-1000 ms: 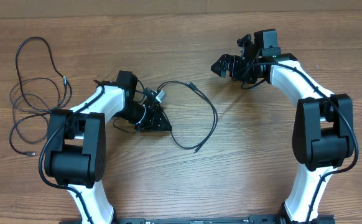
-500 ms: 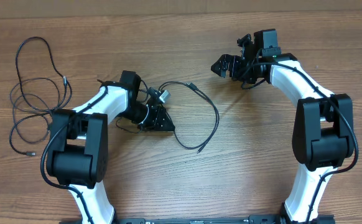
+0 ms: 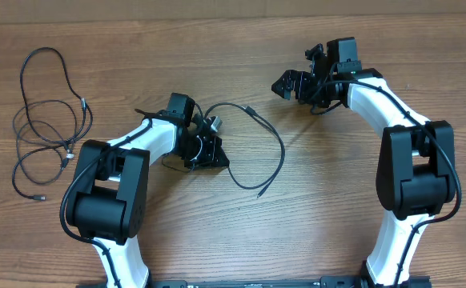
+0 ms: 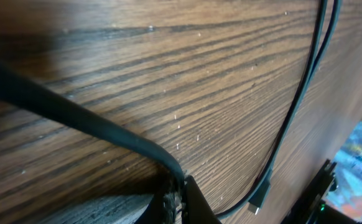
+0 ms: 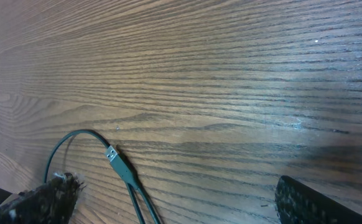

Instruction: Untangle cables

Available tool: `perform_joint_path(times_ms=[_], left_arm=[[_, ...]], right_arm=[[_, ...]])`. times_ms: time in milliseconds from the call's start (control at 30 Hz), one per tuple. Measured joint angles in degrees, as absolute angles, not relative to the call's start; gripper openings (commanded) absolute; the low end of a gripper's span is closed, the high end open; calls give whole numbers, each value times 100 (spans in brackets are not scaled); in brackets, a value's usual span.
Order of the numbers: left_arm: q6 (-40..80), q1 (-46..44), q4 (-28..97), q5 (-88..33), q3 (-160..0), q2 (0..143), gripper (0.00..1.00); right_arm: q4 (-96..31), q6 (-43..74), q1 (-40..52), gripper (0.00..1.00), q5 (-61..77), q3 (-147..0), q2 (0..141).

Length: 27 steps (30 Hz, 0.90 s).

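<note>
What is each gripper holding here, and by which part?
Left gripper pinches a thin black cable on its cord; right gripper open, empty.

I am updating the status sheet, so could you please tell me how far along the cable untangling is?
Done: one cable lies in an open curve mid-table, apart from the rest. In hand: the left end effector is shut on that cable. Left: the bundle at the table's left side has loops crossing one another, with nothing gripping it; the right end effector is open and empty.
</note>
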<state>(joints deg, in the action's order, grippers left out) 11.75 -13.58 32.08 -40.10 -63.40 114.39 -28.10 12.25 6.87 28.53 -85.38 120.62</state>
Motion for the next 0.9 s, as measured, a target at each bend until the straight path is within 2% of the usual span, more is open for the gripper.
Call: perform_joint_path(times_ms=[100,533,900], left_arm=[[1284,-1306,3201,-4005,-6340,11439,13],[1256,-867,3151,-4423,-6313,11441,20],[1221,-735,3142,-4473,-6294,11441,35]], right_arm=[[-2812,1227,687,100,2856,-8538,12062],[-2812,1225,685,100,2858,-8538,12062],[-2812,1225,687,100,2853,-8538,12062]])
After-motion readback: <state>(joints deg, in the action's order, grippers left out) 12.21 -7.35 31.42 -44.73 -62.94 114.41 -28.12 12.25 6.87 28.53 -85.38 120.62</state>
